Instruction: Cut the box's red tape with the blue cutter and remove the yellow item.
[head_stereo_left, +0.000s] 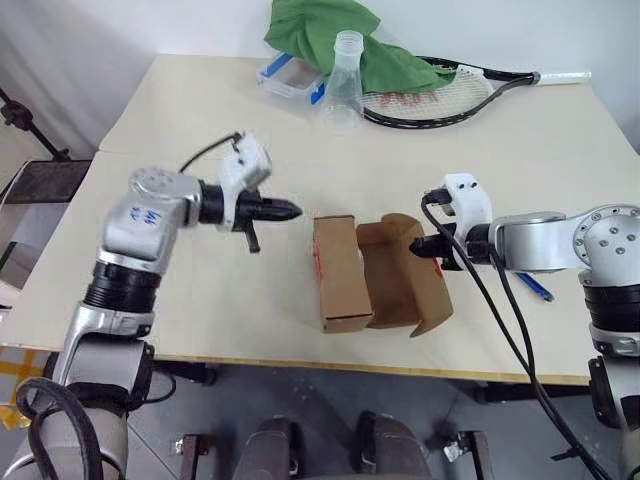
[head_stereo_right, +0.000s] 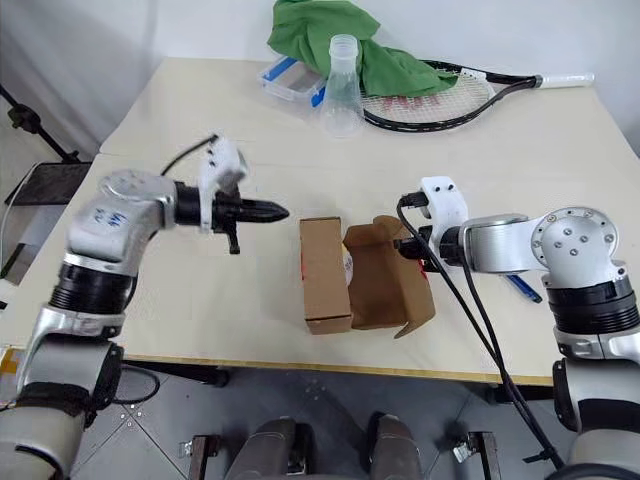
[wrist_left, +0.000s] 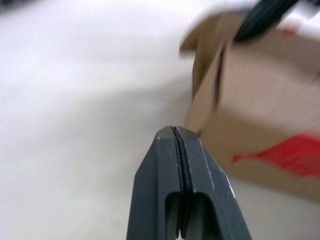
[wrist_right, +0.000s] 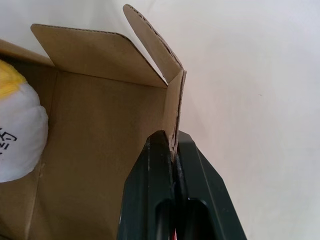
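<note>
Now the box (head_stereo_left: 340, 272) sits open mid-bench (head_stereo_left: 200, 330); right gripper (wrist_right: 175, 150) pinches its flap edge, yellow item (wrist_right: 15, 125) inside. Left gripper (head_stereo_left: 292, 210) closed, empty, beside box.

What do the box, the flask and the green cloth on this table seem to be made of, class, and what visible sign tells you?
The box: matte brown corrugated cardboard, its fluted edge showing on the open flap.
The flask: clear, probably plastic; the table shows through it.
The green cloth: soft fabric, lying crumpled in folds.
</note>
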